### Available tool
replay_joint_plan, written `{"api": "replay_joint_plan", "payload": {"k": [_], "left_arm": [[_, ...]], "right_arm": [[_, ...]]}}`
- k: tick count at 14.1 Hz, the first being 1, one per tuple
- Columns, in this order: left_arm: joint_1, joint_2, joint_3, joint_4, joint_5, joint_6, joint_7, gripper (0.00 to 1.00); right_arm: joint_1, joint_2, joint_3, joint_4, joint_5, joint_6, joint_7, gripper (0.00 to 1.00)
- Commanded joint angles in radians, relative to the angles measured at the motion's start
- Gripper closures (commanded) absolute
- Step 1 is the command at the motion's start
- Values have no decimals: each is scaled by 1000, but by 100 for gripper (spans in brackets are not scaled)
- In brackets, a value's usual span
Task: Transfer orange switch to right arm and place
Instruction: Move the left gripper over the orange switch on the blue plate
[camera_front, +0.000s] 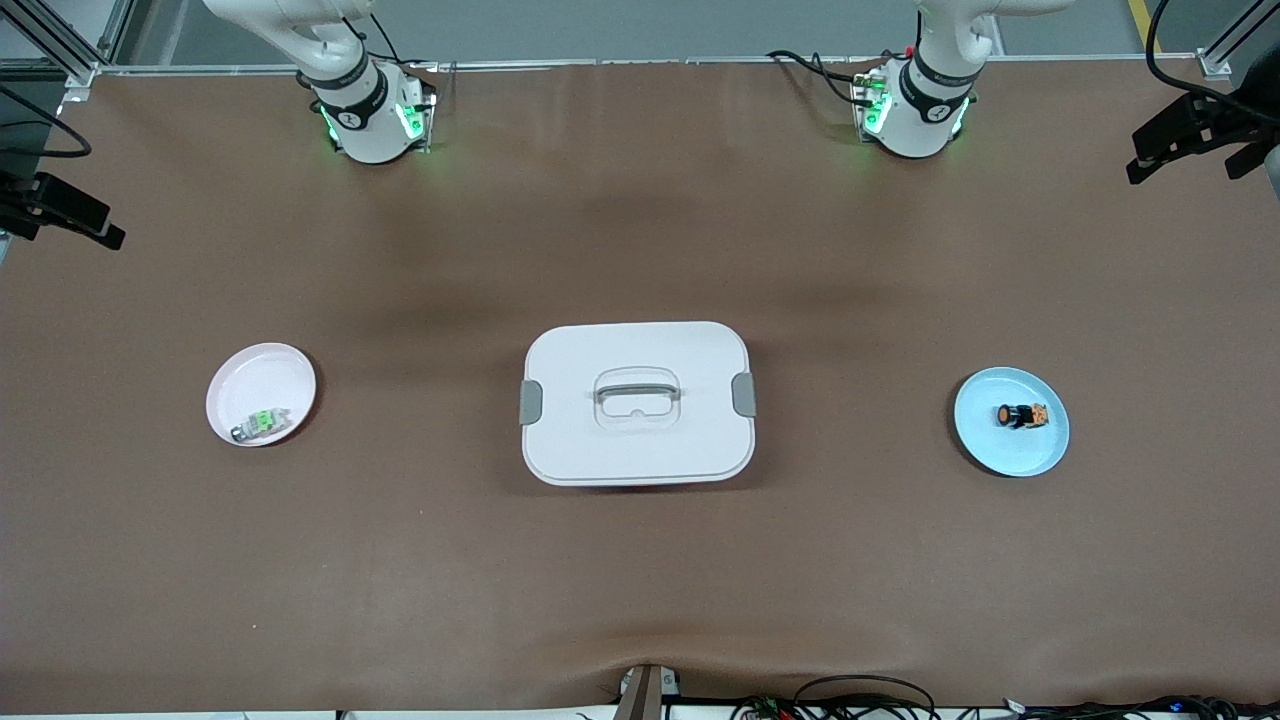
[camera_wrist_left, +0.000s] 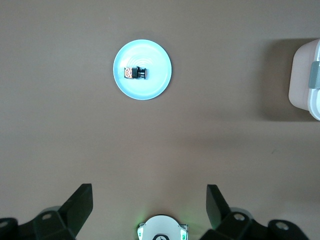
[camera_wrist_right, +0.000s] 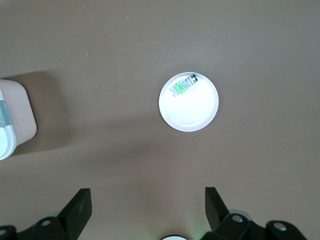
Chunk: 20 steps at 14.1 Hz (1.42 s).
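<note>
Meanwhile, both released claws, left claw (camera_wrist_left: 149, 205) and right claw (camera_wrist_right: 148, 207), hang above glossy round plates.

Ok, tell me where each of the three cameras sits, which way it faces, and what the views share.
Front view: high across the table, facing both arm bases; blue plate, pink plate and white lidded box below them.
Left wrist view: high up, looking down past the open left gripper at the orange switch on the blue plate.
Right wrist view: same, past the open right gripper at the green-and-clear switch on the pink plate.
Shared: both wrist views catch the box's edge.
</note>
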Motion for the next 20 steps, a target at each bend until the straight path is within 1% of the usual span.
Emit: {"api": "replay_joint_plan", "payload": {"k": [1,3,6,8,11,13,16,18,20], "left_arm": [[1,13,-3,27,9,-18,-6,0],[6,17,-2,30,11,-18,-6,0],[7,49,0,42,8,-18,-7,0],[7,101,0,96,9,-18,-1,0],[16,154,5,82,16,35,-4,0],[39,178,3,47,16,118,-4,0],[45,180,6,-55,17,243,-6,0],[64,178,5,-132,17,339,-4,0],[64,180,3,-189,17,413,-4,0]], "right_arm": [[-1,11,-1,24,-7,-15,-9,0],[-4,11,-1,24,-7,-15,-10,0],[-4,11,-2,20,-10,-13,-12,0],[-9,12,-2,15,-10,-15,-13,0],[-7,12,-4,8,-15,-16,-12,0],[-13,16,-4,-28,-53,-1,-13,0],[-15,31,-4,-75,-99,37,-31,0],[-33,34,-5,-136,-99,101,-57,0],[-41,34,-5,-164,-99,125,-70,0]]}}
